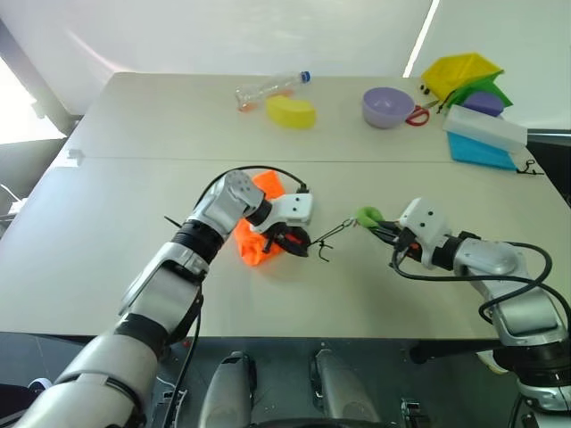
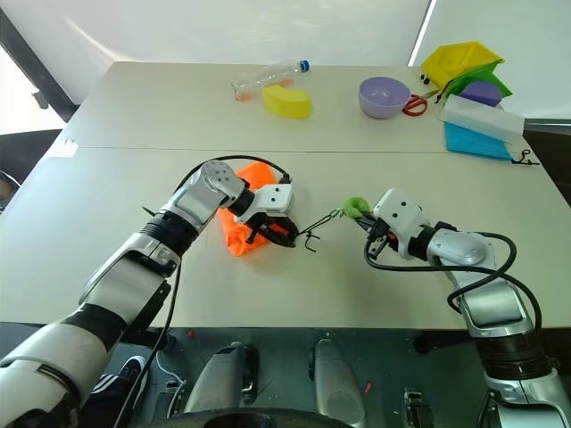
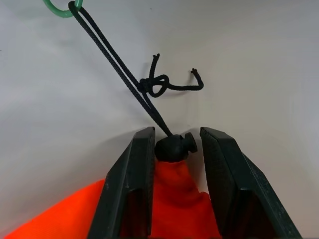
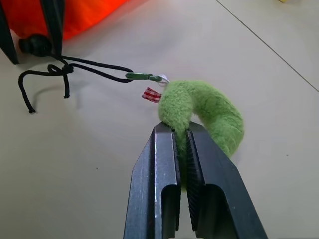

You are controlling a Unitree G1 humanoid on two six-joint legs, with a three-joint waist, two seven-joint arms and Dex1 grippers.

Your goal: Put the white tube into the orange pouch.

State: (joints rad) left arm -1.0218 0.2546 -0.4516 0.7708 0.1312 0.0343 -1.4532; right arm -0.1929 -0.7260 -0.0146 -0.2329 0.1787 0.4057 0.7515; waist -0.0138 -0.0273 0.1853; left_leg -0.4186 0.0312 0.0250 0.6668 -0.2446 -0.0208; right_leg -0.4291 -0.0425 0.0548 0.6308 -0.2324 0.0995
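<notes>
Sitting at centre of the near table (image 1: pixel 89 267), the orange pouch (image 1: pixel 254 242) is bunched up and neck-cinched; contents cannot be told, and I can't pick out the white tube in any frame. Upper right of the head views: yellow bin (image 1: pixel 459 71) tipped on its side with a green bin (image 1: pixel 486 89) against it, something purple inside the green one. Purple bowl (image 1: pixel 387 106) just left of them, inside not readable. Clear bottle (image 1: pixel 272 87) lies on its side at top centre, yellow sponge (image 1: pixel 292 111) just beside it. White-and-blue box (image 1: pixel 484 136) at the right edge.

Left gripper (image 3: pixel 175 144): fingers partly apart, straddling the black cord stopper (image 3: pixel 173 148) at the pouch neck; one finger (image 3: pixel 133 169) looks to touch it, the other stands slightly off. Orange fabric bulges up between them.

Right gripper (image 4: pixel 182 137): jaws squeezed together on a fuzzy green ring (image 4: pixel 209 117). Black cord (image 4: pixel 94 69) runs from the stopper, through a knot, to a small green clip (image 4: pixel 142 76) on that ring, fairly taut.
</notes>
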